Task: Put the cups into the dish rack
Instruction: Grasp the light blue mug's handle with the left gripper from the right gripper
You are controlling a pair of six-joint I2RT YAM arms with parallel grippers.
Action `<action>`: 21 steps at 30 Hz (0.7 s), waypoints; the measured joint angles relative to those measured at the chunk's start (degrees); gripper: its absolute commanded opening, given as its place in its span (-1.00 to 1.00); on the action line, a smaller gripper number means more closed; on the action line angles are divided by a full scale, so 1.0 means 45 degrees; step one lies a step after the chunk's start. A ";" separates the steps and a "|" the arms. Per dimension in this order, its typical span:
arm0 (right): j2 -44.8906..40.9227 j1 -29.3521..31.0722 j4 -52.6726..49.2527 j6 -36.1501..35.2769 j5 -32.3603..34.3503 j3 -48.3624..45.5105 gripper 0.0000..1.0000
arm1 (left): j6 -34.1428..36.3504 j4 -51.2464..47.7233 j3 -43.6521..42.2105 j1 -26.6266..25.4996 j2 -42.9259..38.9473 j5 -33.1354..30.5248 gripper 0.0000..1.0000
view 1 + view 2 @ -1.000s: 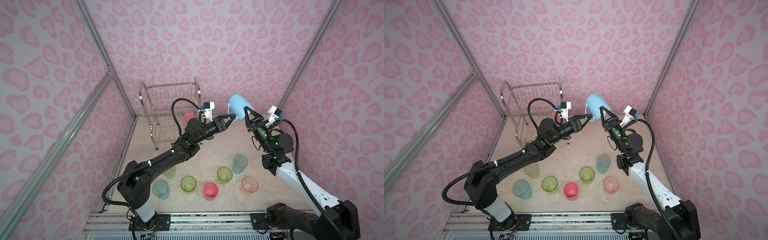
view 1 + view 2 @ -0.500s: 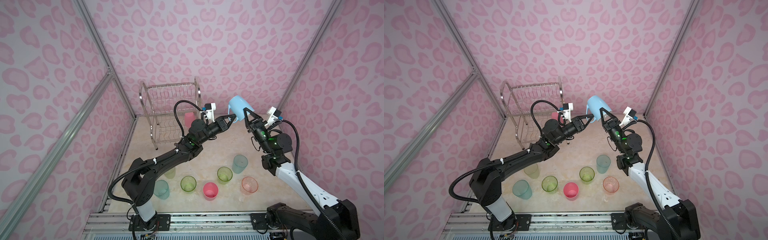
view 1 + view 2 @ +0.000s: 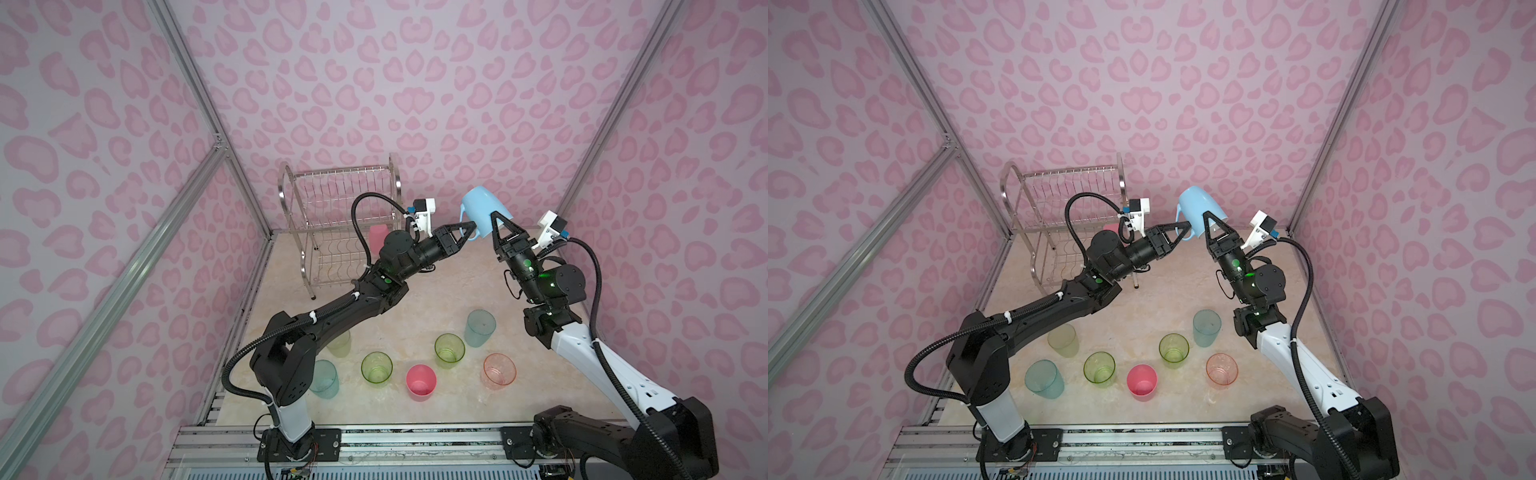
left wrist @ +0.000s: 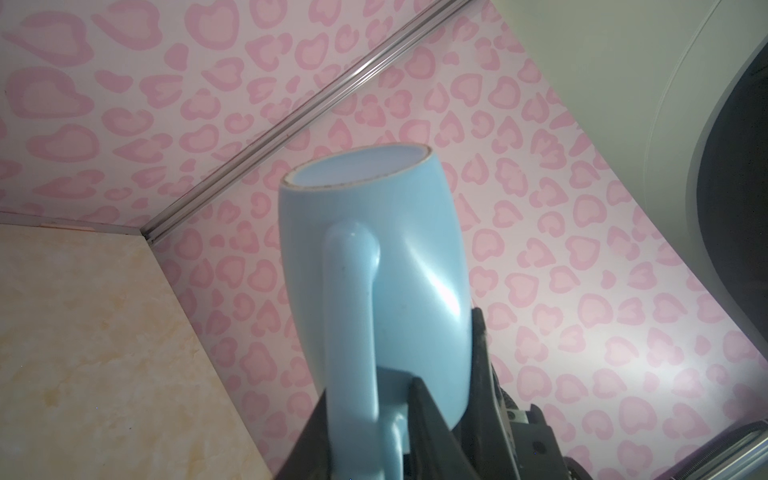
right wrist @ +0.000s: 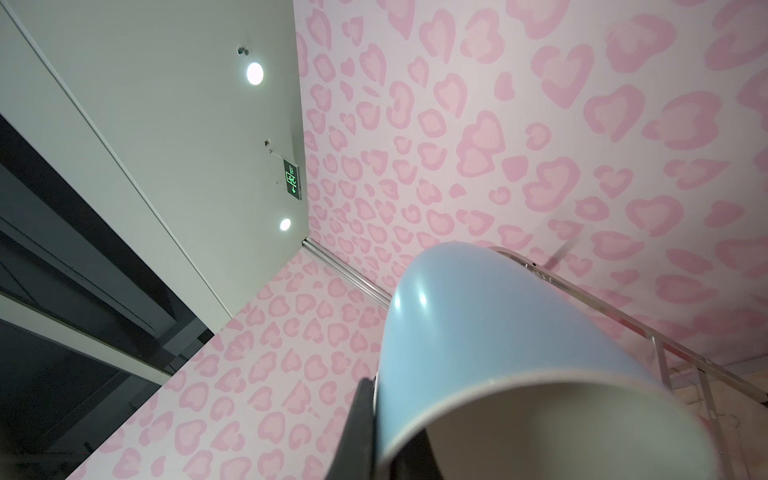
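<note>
Back-left: dish rack [image 3: 336,195] upright vs the back wall, w/ a pink cup [image 3: 379,237] on its lower tier, partly behind the L arm. Just right of the rack, L gripper [image 3: 470,232] is raised off the table [image 3: 415,291], jaws part open around the handle [image 4: 353,316] of the light-blue mug [image 3: 482,208]; wrist view shows a finger [image 4: 424,415] on each side, not yet closed on it. Mug is mid-air, tilted, base up toward the wall, mouth down-right. R gripper [image 3: 496,219] is clamped on the rim wall, one finger [image 5: 357,415] outside, other inside the mouth, so only the R gripper has it so far. On the table in front, all upright, l→r: teal cup [image 3: 324,378] by the L arm base, pale green cup [image 3: 340,345] half hidden by that arm, green cup [image 3: 376,368], red-pink cup [image 3: 421,382], 2nd green cup [image 3: 449,351], 2nd teal cup [image 3: 480,328], peach cup [image 3: 499,370].
</note>
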 measured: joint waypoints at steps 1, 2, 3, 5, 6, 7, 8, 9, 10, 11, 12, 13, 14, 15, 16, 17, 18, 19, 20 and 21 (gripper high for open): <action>-0.0019 -0.0010 -0.0068 -0.0073 0.0005 0.0015 -1.00 | -0.0112 -0.0029 0.0029 0.0024 0.0029 0.0146 -0.45; -0.0049 -0.0015 -0.0092 -0.0126 0.0005 0.0015 -1.00 | -0.0185 -0.0083 0.0053 0.0044 0.0044 0.0282 -0.45; -0.0078 -0.0019 -0.0121 -0.0146 -0.0005 0.0015 -1.00 | -0.0204 -0.0092 0.0058 0.0058 0.0044 0.0427 -0.45; -0.0151 -0.0029 -0.0175 -0.0277 -0.0058 0.0015 -1.00 | -0.0209 -0.0112 0.0058 0.0073 0.0044 0.0719 -0.48; -0.0185 -0.0029 -0.0219 -0.0335 -0.0087 0.0015 -1.00 | -0.0209 -0.0160 0.0058 0.0107 0.0044 0.0913 -0.52; -0.0194 -0.0029 -0.0262 -0.0340 -0.0117 0.0015 -1.00 | -0.0214 -0.0223 0.0058 0.0141 0.0044 0.1112 -0.55; -0.0199 -0.0034 -0.0287 -0.0321 -0.0121 0.0015 -1.00 | -0.0287 -0.0272 0.0058 0.0189 0.0039 0.1214 -0.56; -0.0199 -0.0049 -0.0325 -0.0301 -0.0131 0.0015 -1.00 | -0.0296 -0.0316 0.0058 0.0248 0.0034 0.1350 -0.56; -0.0199 -0.0053 -0.0350 -0.0316 -0.0175 0.0015 -1.00 | -0.0296 -0.0350 0.0058 0.0316 0.0029 0.1472 -0.58; -0.0199 -0.0053 -0.0359 -0.0335 -0.0214 0.0015 -1.00 | -0.0291 -0.0359 0.0053 0.0374 0.0029 0.1554 -0.59; -0.0194 -0.0053 -0.0359 -0.0364 -0.0267 0.0015 -1.00 | -0.0291 -0.0374 0.0053 0.0427 0.0029 0.1637 -0.59; -0.0180 -0.0053 -0.0359 -0.0369 -0.0301 0.0015 -1.00 | -0.0296 -0.0384 0.0053 0.0495 0.0024 0.1685 -0.59; -0.0170 -0.0053 -0.0359 -0.0369 -0.0345 0.0015 -1.00 | -0.0296 -0.0408 0.0053 0.0539 0.0019 0.1749 -0.59; -0.0160 -0.0053 -0.0359 -0.0369 -0.0374 0.0015 -1.00 | -0.0296 -0.0418 0.0053 0.0588 0.0015 0.1836 -0.59; -0.0136 -0.0053 -0.0355 -0.0374 -0.0447 0.0015 -1.00 | -0.0291 -0.0427 0.0053 0.0631 0.0015 0.1914 -0.60; -0.0121 -0.0053 -0.0359 -0.0374 -0.0476 0.0015 -1.00 | -0.0291 -0.0457 0.0053 0.0661 0.0015 0.1962 -0.60; -0.0102 -0.0053 -0.0359 -0.0374 -0.0529 0.0015 -1.00 | -0.0291 -0.0466 0.0058 0.0699 0.0015 0.2030 -0.60; -0.0083 -0.0058 -0.0350 -0.0374 -0.0549 0.0015 -1.00 | -0.0291 -0.0476 0.0063 0.0724 0.0015 0.2084 -0.62; -0.0044 -0.0058 -0.0340 -0.0374 -0.0559 0.0034 -1.00 | -0.0291 -0.0573 0.0136 0.0748 0.0019 0.2142 -0.64; -0.0019 -0.0058 -0.0272 -0.0369 -0.0563 0.0034 -1.00 | -0.0301 -0.0665 0.0199 0.0772 0.0019 0.2191 -0.65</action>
